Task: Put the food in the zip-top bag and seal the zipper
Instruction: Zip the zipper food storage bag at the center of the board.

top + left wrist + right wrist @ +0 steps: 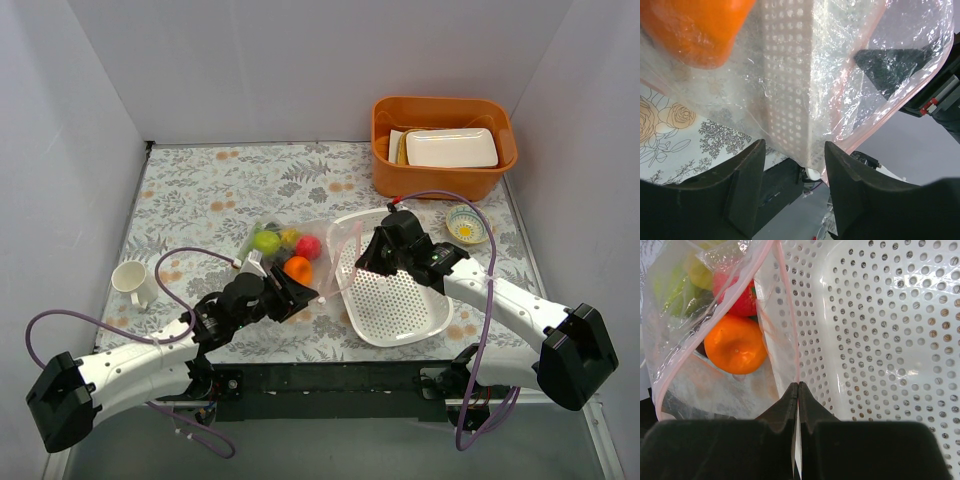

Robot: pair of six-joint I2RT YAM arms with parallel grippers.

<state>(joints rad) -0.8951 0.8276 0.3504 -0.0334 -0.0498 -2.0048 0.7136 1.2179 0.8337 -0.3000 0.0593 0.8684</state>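
**Zip-top bag [680, 375] of toy fruit lying between two robot tools**

The clear bag lies on the floral tabletop [200, 190], touching the left side of the white basket [880, 340]. Its gaping mouth faces right. The pink zipper [786, 305] runs near-to-far along the basket's rim. An orange [735, 344] and a red apple [737, 295] sit inside. The right tool [798, 385] is pinched closed on the zipper. The left tool [795, 145] stands half open at the bag's near edge, with plastic hanging unclamped between its fingers.
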